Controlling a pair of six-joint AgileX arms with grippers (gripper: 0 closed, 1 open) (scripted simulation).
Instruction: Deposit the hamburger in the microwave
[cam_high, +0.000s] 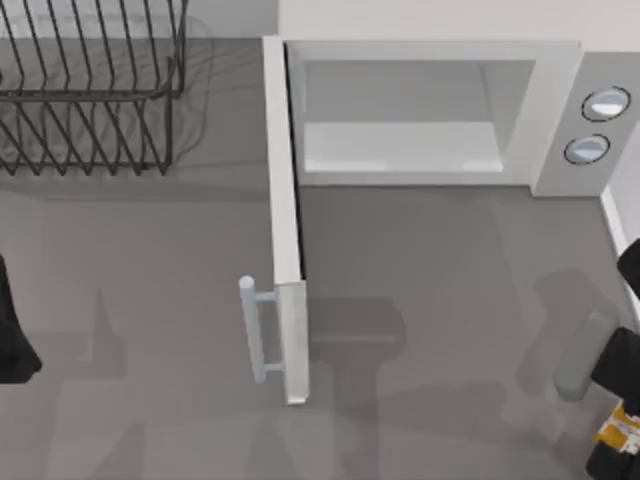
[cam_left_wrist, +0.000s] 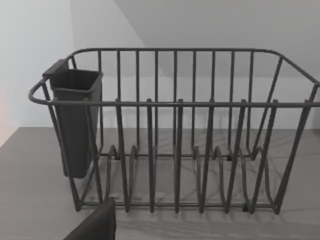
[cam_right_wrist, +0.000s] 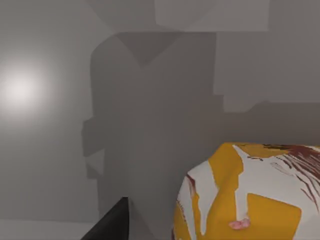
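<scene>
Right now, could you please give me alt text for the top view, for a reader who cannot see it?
A white microwave stands at the table's back with its door swung fully open. A black wire rack sits at back left; the right gripper is at the right edge with the hamburger.

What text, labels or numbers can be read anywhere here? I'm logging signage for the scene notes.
None can be read.
microwave: no lettering on its body, and none by the two knobs.
hamburger: orange, white and dark red patches, no writing.
wire rack and its dark cup: plain.
</scene>
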